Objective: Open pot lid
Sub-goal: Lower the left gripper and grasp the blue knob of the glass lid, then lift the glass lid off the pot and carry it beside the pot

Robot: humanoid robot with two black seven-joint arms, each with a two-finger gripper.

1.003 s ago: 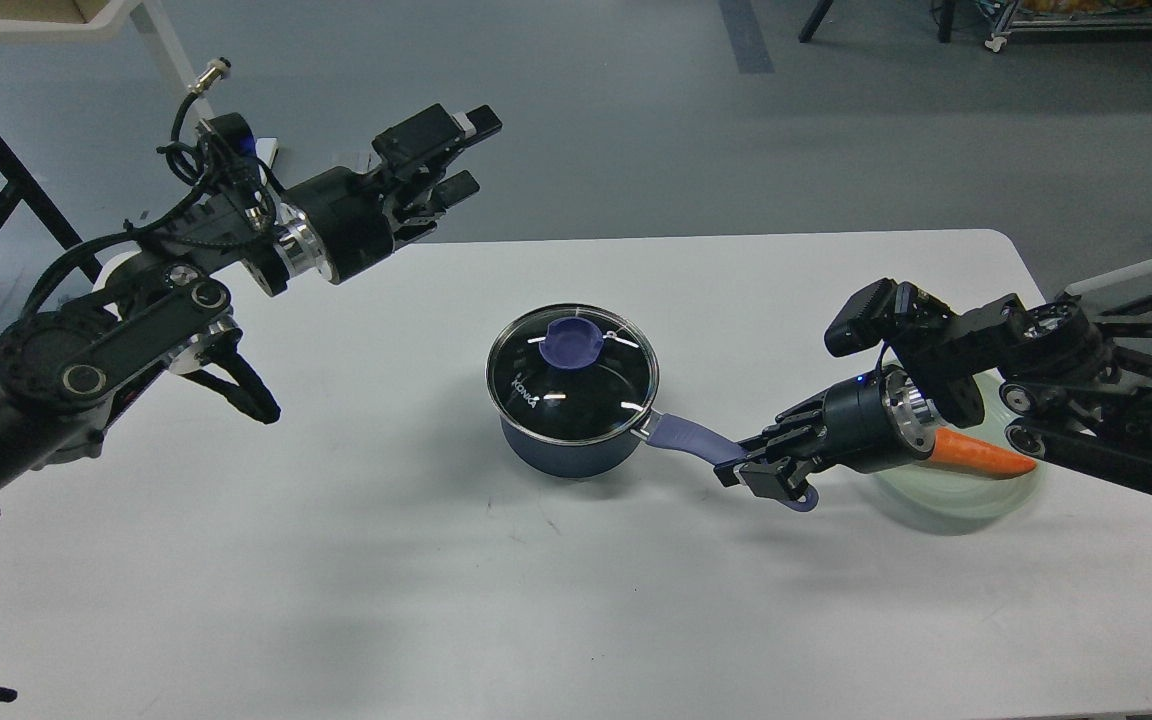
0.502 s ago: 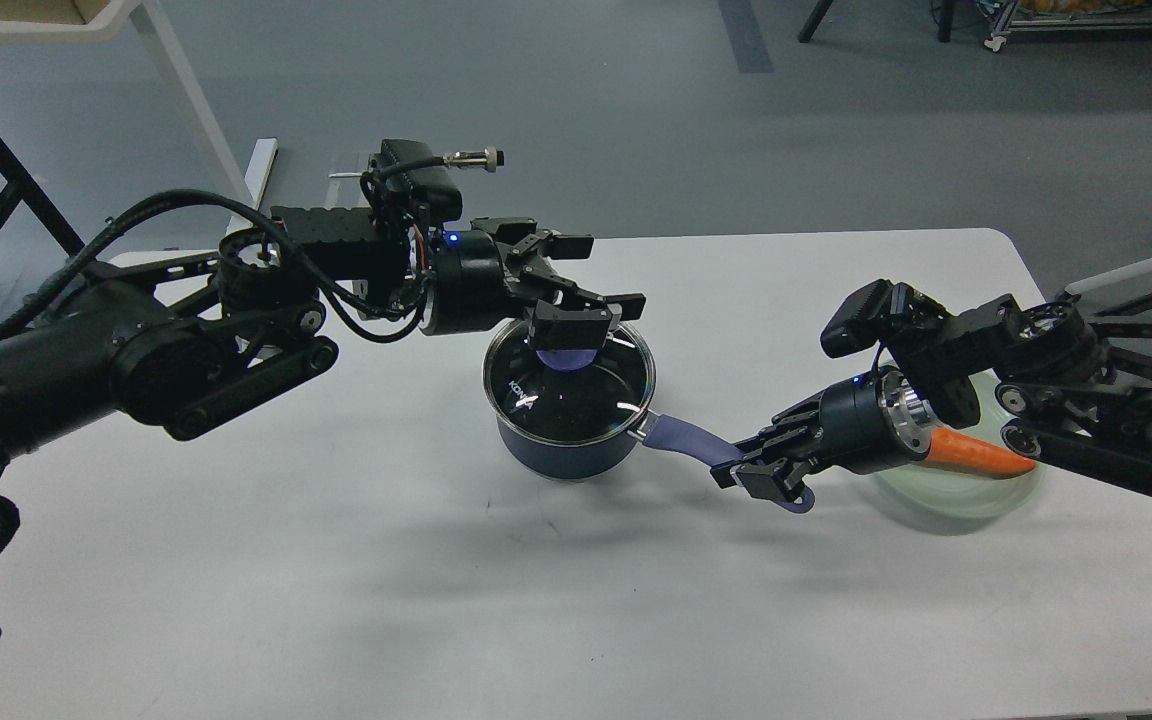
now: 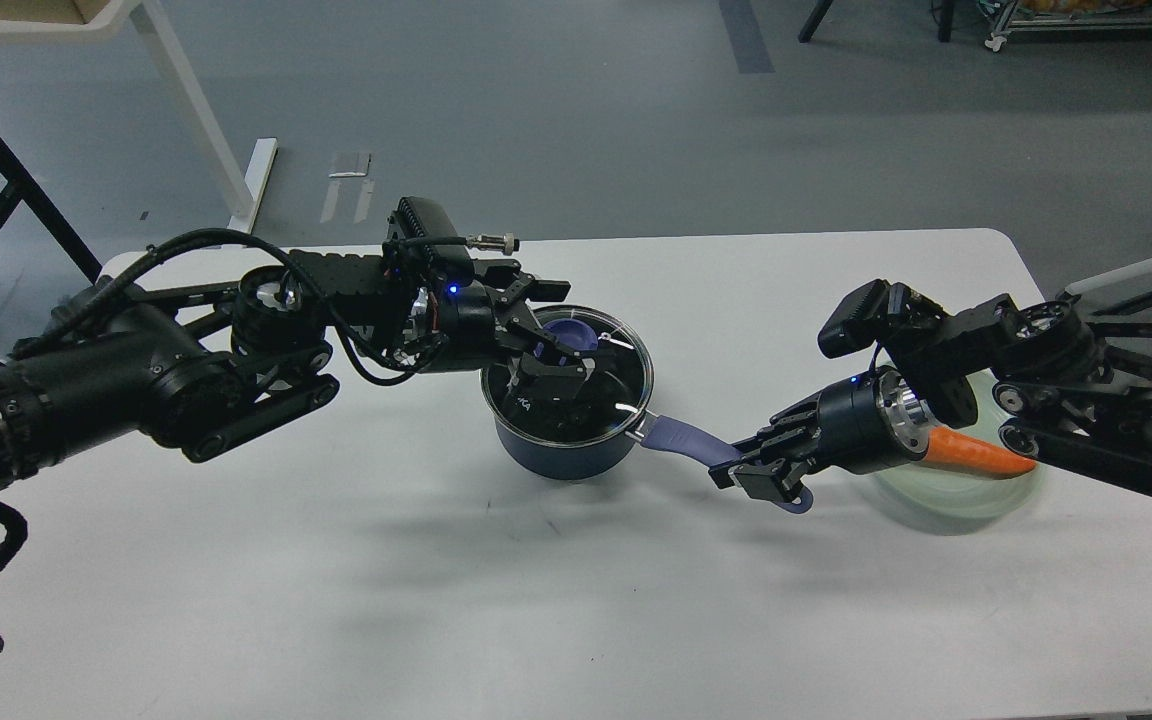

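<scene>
The dark navy pot (image 3: 566, 455) stands mid-table with its glass lid (image 3: 611, 375) on it. My left gripper (image 3: 562, 336) reaches in from the left, low over the lid. Its two fingers stand apart, one on the far side and one on the near side of the purple-blue knob (image 3: 576, 335). I see no clear squeeze on the knob. My right gripper (image 3: 758, 478) is shut on the far part of the pot's purple-blue handle (image 3: 681, 438), and the handle's end (image 3: 802, 502) sticks out below the fingers.
A pale green plate (image 3: 966, 500) with an orange carrot (image 3: 981, 455) lies at the right, partly under my right arm. The table's back edge (image 3: 736, 238) is just beyond the pot. A white frame leg (image 3: 191, 100) stands at the back left.
My left arm swung from high at the back left to the pot, then dropped so its fingers bracket the knob. The right gripper stayed on the handle. The lid has not lifted.
</scene>
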